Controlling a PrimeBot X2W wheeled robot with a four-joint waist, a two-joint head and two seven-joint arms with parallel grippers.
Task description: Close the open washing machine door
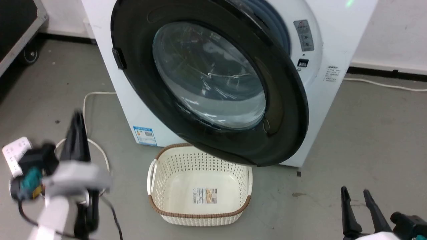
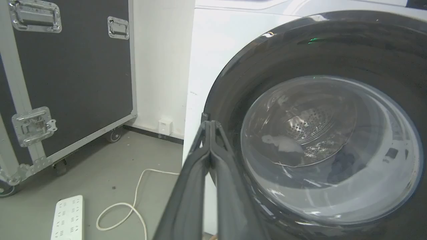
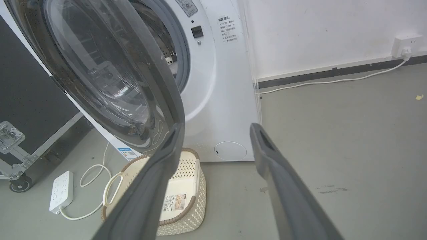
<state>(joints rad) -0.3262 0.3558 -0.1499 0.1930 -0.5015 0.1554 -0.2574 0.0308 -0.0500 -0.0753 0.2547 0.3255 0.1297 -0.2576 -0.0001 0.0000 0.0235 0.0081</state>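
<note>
Beneath the washing machine door (image 1: 210, 76) stands a laundry basket (image 1: 196, 220).

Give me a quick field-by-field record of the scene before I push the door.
door: washing machine door partly open, right edge standing off the washing machine
left: left gripper shut, raised by the door's left rim, contact unclear
right: right gripper open, low at the right, apart from the door
floor: cream basket below the door; power strip at the left
</note>
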